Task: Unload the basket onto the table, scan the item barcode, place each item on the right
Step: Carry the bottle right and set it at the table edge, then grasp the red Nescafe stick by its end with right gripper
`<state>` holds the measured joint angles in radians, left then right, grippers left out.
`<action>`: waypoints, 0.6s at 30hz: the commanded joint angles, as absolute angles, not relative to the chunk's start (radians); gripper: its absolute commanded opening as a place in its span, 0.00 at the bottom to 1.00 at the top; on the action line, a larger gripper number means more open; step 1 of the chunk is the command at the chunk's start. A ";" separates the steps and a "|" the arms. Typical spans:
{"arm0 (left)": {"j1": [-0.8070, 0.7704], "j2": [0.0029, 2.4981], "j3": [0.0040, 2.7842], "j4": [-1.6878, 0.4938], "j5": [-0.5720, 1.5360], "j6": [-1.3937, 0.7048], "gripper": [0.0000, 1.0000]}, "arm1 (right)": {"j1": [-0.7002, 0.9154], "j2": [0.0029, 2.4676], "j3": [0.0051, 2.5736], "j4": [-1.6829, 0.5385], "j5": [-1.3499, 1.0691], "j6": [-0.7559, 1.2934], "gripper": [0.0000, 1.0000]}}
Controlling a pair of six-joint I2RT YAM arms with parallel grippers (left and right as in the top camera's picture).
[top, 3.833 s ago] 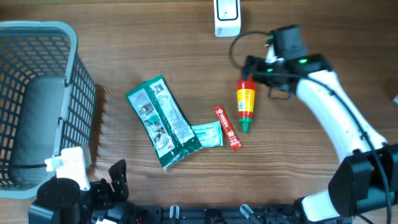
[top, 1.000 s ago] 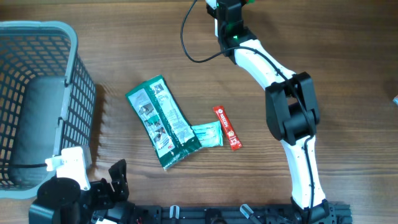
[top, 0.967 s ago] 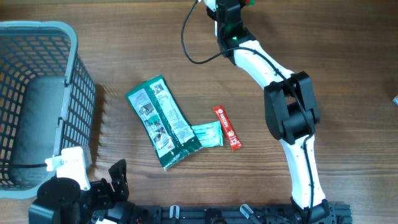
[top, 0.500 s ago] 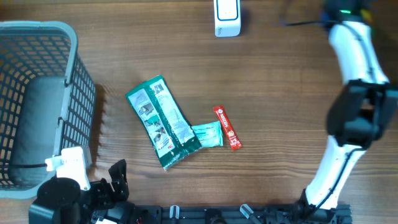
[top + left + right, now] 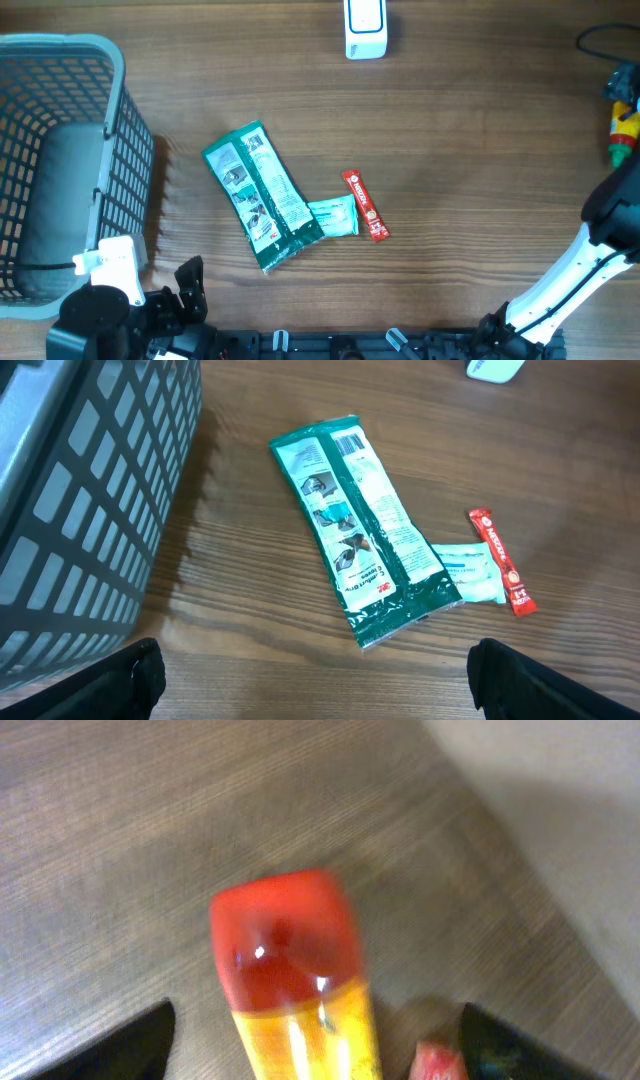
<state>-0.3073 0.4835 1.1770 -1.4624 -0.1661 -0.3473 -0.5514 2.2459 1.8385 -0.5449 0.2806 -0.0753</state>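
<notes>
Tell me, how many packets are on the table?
3. A big green packet in the middle, a small teal packet at its lower end, a red packet right of that. More could hide in the basket.

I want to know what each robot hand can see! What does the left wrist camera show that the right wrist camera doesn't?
Only the left wrist view shows the grey plastic mesh basket, the long green foil packet, the small teal sachet and the thin red stick sachet. Only the right wrist view shows the blurry yellow bottle with a red end, close up. Both show the brown wooden table and that camera's own black fingertips spread wide.
</notes>
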 commanded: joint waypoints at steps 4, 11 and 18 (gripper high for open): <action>-0.303 0.484 1.176 -1.460 -0.165 -0.356 1.00 | -0.532 2.202 1.875 -0.696 0.094 0.120 1.00; -0.303 0.484 1.176 -1.460 -0.165 -0.356 1.00 | -0.311 1.853 1.880 -1.058 -0.421 0.310 1.00; -0.303 0.484 1.176 -1.460 -0.165 -0.356 1.00 | 0.208 1.829 1.680 -1.267 -0.144 0.261 0.78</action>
<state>-0.3073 0.4835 1.1770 -1.4620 -0.1661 -0.3473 0.1169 1.8156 1.7660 -1.2743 -0.2436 0.2646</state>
